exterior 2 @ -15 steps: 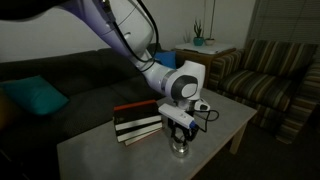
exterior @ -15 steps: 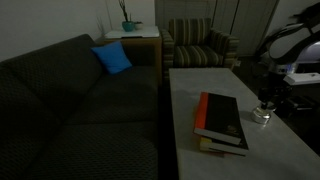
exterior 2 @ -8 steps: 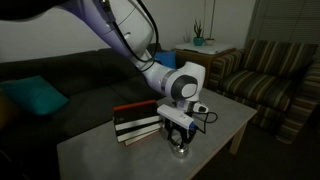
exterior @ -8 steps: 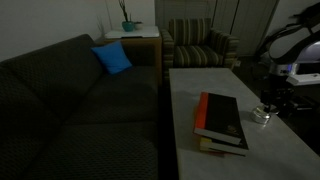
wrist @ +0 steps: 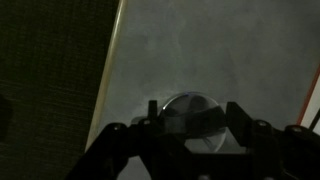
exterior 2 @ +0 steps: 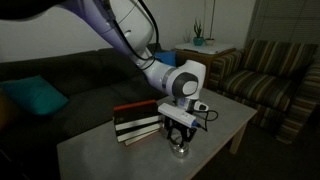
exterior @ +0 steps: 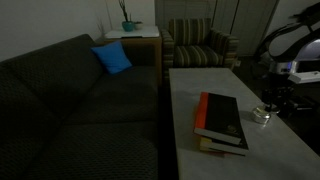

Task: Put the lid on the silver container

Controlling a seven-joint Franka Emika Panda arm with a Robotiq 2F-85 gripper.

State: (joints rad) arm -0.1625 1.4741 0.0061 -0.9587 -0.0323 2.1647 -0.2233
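Note:
In the wrist view a round, pale silvery lid (wrist: 190,112) sits between the two dark fingers of my gripper (wrist: 192,118), which is shut on its edges. In both exterior views the gripper (exterior 2: 180,133) (exterior: 270,98) points straight down just above the small shiny silver container (exterior 2: 181,151) (exterior: 262,116) on the pale table (exterior 2: 100,155). The lid hides the container in the wrist view. Whether the lid touches the container's rim I cannot tell.
A red-and-black book stack (exterior 2: 138,122) (exterior: 222,120) lies close beside the container. A dark sofa (exterior: 70,100) with a blue cushion (exterior: 112,58) runs along one table side. A striped armchair (exterior: 200,45) stands past the table's end.

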